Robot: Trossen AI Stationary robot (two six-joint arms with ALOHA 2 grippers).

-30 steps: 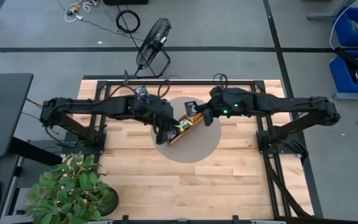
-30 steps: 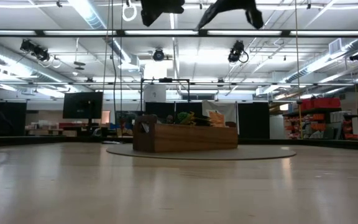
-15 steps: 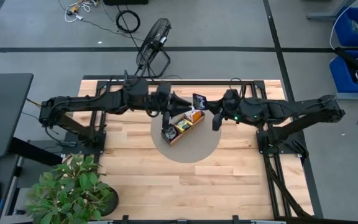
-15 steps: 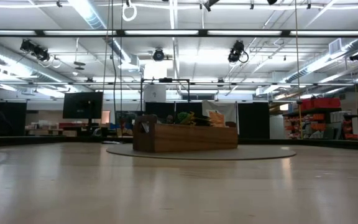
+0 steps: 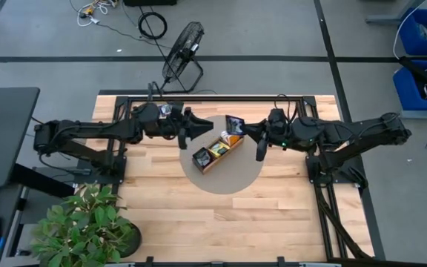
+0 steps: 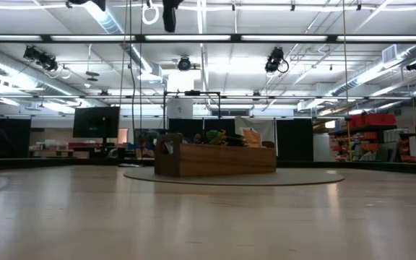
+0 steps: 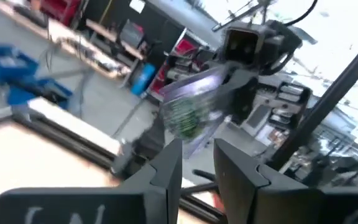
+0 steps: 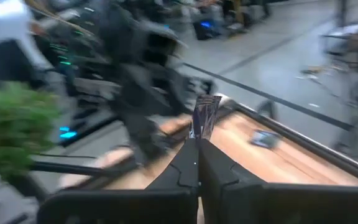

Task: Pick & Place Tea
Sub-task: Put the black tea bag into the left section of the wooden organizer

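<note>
Potted plant [image 5: 87,226] sits at tabletop's [image 5: 199,219] near-left corner. L arm reaches in from the left, its gripper [image 5: 187,127] up in the air, just left of the tray [image 5: 206,165]. In the L wrist view its fingers [image 7: 166,168] stand partly apart w/ nothing btwn them. Wooden tray lies at an angle on a round grey mat [image 5: 232,179] mid-tabletop, w/ yellow, green & orange tea packets [image 5: 219,148] in its compartments; exact count can't tell. Above the tray's far end hangs one dark navy packet [image 5: 234,123], off the tabletop and pinched at its lower edge by the R gripper [image 5: 242,128]. R wrist view shows those fingers [image 8: 188,163] closed tight on the packet [image 8: 205,115], which stands upright. R arm stretches in from the right.
</note>
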